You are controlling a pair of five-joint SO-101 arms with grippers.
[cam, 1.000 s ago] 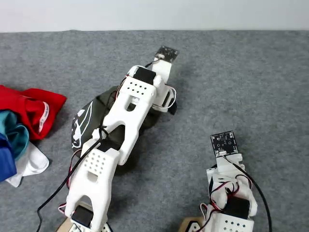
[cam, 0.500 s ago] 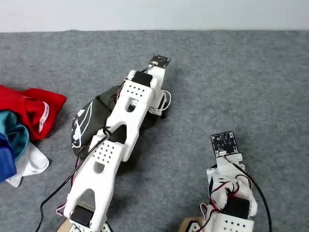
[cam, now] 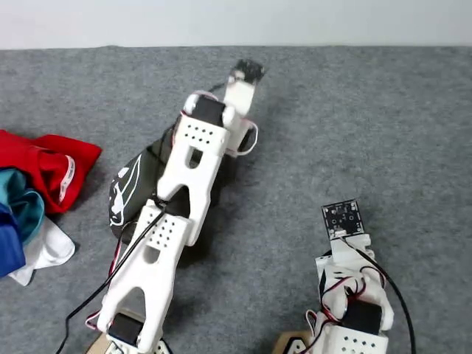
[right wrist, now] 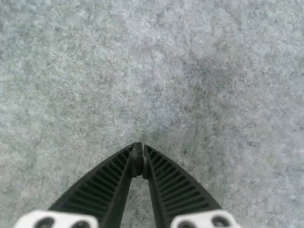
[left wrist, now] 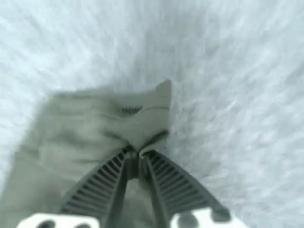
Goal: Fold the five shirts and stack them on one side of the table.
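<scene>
Grey, carpet-like cloth covers the table in the high view, with a pale wall running along its far edge. At the left edge of the table lies a loose heap of unfolded garments: a red shirt farthest back, a teal shirt touching it on the near side, then a blue shirt cut by the frame edge and a white shirt spilling out from under them. Just beside that heap, apart from it by a strip of bare cloth, a dark shirt with a white print lies crumpled, and the left arm stretches out over it toward the far side, hiding much of it. The right arm sits drawn back at the near right, well apart from all the clothing. In the left wrist view, the left gripper has its jaws closed tight on a fold of the dark shirt, which bunches up just ahead of the fingertips, one corner of fabric poking out toward the bare grey surface around it. In the right wrist view, the right gripper has its jaws pressed together with nothing between them, above bare grey cloth.
</scene>
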